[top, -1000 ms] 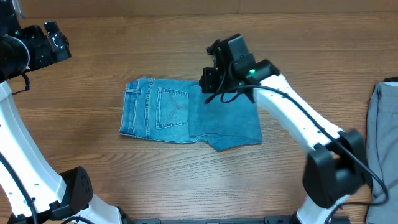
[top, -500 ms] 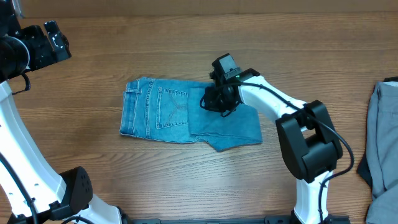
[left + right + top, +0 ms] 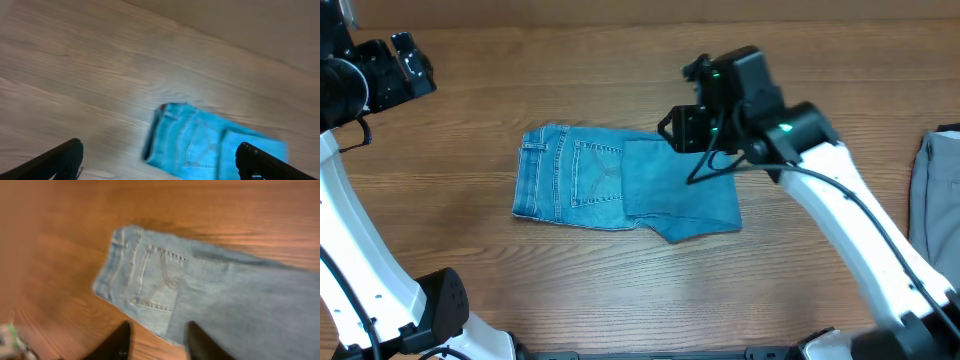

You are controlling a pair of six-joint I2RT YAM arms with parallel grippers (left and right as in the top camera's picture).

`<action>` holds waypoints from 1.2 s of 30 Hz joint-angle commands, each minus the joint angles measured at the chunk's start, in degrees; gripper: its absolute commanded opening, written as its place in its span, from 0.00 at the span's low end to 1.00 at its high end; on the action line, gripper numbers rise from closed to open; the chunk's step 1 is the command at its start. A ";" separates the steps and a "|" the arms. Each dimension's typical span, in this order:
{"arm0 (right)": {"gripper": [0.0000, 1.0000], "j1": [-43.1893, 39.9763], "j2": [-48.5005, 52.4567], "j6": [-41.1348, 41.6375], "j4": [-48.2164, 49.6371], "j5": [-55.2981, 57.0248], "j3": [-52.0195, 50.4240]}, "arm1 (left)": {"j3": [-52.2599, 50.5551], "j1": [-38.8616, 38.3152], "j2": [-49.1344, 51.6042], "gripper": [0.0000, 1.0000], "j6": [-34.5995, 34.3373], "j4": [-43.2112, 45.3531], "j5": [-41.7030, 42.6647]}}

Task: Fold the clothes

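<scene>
Jaws on both our arms stand apart, empty. We see the right gripper (image 3: 157,336) hanging over the folded jeans (image 3: 610,185) at the table's (image 3: 470,275) middle, far nearer than the left gripper (image 3: 159,160); their long axis runs left to right

A: What colour are the jeans (image 3: 620,185)?
B: Light blue denim, with paler curved stitching on the back pocket; the table (image 3: 520,290) is brown wood grain.
A: And at the right edge?
B: A plain grey garment (image 3: 935,200); the right arm (image 3: 860,215) is white (black joints, one green light).
</scene>
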 commanded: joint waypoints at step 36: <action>1.00 -3.67 -4.44 -1.11 -10.60 3.91 0.76 | -47.25 -6.25 29.68 0.82 12.68 21.05 11.28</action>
